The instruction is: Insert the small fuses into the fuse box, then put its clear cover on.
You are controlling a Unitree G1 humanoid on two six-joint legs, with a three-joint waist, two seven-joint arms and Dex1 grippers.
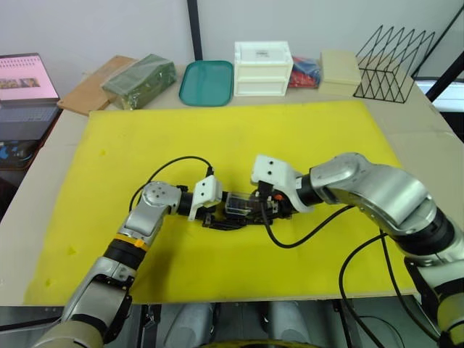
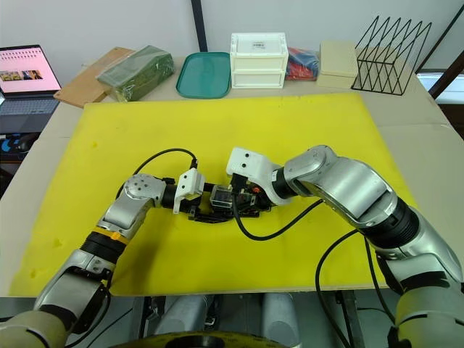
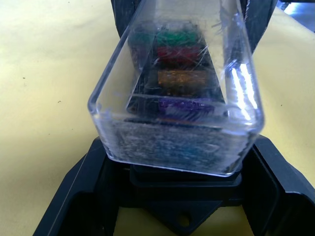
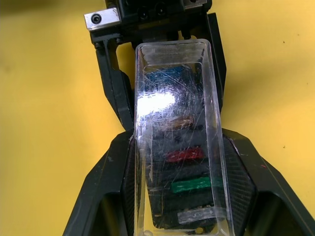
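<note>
Cover (image 4: pixel 173 142) over the fuses (image 4: pixel 189 169)
We hold it in the right claw and the fuse box in the left, both claws meeting at the box (image 3: pixel 182 196).

We see a teal tray (image 1: pixel 206 82), white drawer box (image 1: pixel 262 68), wire rack (image 1: pixel 395 64) and possibly a laptop (image 1: pixel 25 90) along the frame's top.

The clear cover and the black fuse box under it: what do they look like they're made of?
The clear cover looks like hard transparent plastic: it shows glare and fine scratches, and the coloured fuses are visible through it. The fuse box appears to be matt black moulded plastic, with a mounting hole in its tab.
</note>
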